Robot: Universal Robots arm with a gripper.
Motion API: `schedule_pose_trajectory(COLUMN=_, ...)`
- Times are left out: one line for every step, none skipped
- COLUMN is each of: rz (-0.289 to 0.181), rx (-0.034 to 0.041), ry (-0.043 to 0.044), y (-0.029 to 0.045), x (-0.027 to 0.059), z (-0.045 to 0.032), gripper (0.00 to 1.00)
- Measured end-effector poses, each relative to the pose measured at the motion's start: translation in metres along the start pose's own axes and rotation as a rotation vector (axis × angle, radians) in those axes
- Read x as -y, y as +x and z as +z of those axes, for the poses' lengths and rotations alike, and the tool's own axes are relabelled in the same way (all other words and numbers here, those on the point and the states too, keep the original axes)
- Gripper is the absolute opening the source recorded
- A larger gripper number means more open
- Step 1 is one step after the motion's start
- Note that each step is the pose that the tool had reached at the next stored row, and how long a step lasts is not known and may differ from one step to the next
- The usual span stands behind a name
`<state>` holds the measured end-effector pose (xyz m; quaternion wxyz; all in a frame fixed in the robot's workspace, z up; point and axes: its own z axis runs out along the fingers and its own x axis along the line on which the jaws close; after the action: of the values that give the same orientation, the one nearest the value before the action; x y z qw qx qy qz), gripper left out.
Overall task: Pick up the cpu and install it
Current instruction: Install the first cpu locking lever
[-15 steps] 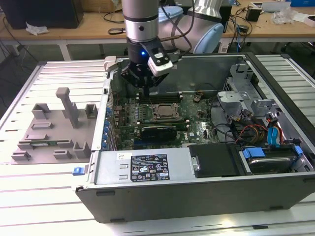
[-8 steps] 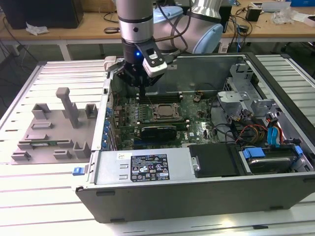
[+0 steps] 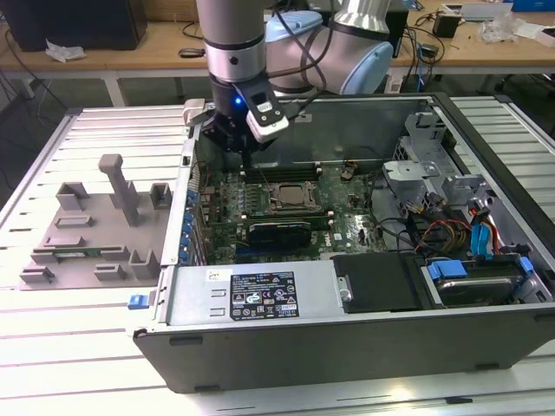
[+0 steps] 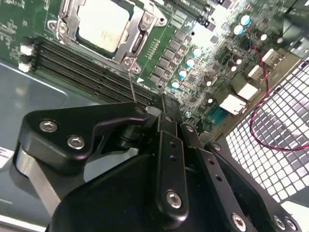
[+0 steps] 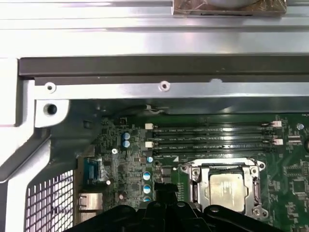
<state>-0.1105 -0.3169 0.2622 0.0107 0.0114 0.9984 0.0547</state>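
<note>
One cpu (image 4: 104,24) | in socket (image 4: 141,35) (on motherboard (image 4: 166,53)) | gripper (image 4: 166,104) near, apart

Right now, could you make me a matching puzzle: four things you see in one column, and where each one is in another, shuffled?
1. cpu
2. gripper
3. grey fixture plate
4. blue cables

A. on the table outside the computer case, at the exterior view's left
B. over the motherboard, toward the exterior view's left of the socket
C. lying in the socket's metal frame
D. inside the case, at the exterior view's right

Pairs: 1-C, 2-B, 3-A, 4-D.
</note>
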Motion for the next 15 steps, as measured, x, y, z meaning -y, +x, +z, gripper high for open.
schedule_pose_trajectory(rz=-0.001, rx=-0.0003, ry=-0.0116, y=0.0006, x=0.0001, z=0.0005, gripper=0.11)
schedule_pose_trajectory(rz=-0.001, rx=-0.0006, ry=-0.0286, y=0.0009, x=0.0001, z=0.0006, gripper=0.11)
schedule_pose_trajectory(rz=0.000, rx=-0.0010, ry=-0.0451, y=0.0009, x=0.0001, z=0.0007, gripper=0.11)
schedule_pose_trajectory(rz=0.000, rx=-0.0014, ry=-0.0612, y=0.0010, x=0.0001, z=0.0008, gripper=0.11)
schedule_pose_trajectory(rz=-0.001, rx=-0.0019, ry=-0.0794, y=0.0010, x=0.0003, z=0.0010, gripper=0.11)
schedule_pose_trajectory(rz=-0.001, rx=-0.0019, ry=-0.0815, y=0.0010, x=0.0002, z=0.0011, gripper=0.11)
schedule_pose_trajectory(rz=0.000, rx=-0.0019, ry=-0.0820, y=0.0010, x=0.0002, z=0.0011, gripper=0.11)
schedule_pose_trajectory(rz=-0.001, rx=-0.0018, ry=-0.0823, y=0.0010, x=0.0003, z=0.0013, gripper=0.11)
schedule_pose_trajectory(rz=-0.001, rx=-0.0020, ry=-0.0823, y=0.0011, x=0.0005, z=0.0026, gripper=0.11)
schedule_pose_trajectory(rz=-0.001, rx=-0.0020, ry=-0.0823, y=0.0005, x=0.0006, z=0.0044, gripper=0.11)
schedule_pose_trajectory(rz=-0.001, rx=-0.0020, ry=-0.0823, y=-0.0029, x=0.0006, z=0.0056, gripper=0.11)
schedule_pose_trajectory(rz=0.000, rx=-0.0020, ry=-0.0823, y=-0.0055, x=0.0006, z=0.0059, gripper=0.11)
schedule_pose_trajectory(rz=0.000, rx=-0.0020, ry=-0.0822, y=-0.0082, x=0.0006, z=0.0060, gripper=0.11)
schedule_pose_trajectory(rz=0.000, rx=-0.0022, ry=-0.0823, y=-0.0115, x=0.0005, z=0.0062, gripper=0.11)
schedule_pose_trajectory(rz=-0.001, rx=-0.0028, ry=-0.0822, y=-0.0158, x=0.0004, z=0.0064, gripper=0.11)
